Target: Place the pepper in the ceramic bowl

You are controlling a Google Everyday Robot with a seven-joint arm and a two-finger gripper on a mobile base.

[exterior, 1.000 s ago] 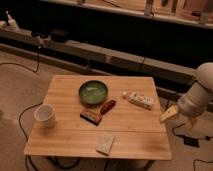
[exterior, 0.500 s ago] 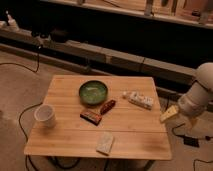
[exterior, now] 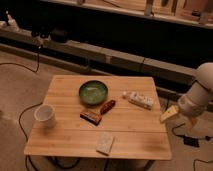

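The end effector hangs partly open at the right edge of the desk. The pepper lies mid-frame, just lower right of the ceramic bowl; best to grasp it across its narrow width.

The robot arm runs out past the right edge of the picture, so its base is unseen. Its end effector hangs just off the surface's right edge. The print on the white packet near that edge and on the pale packet by the front edge is unreadable. The shelf is cut off at the top.
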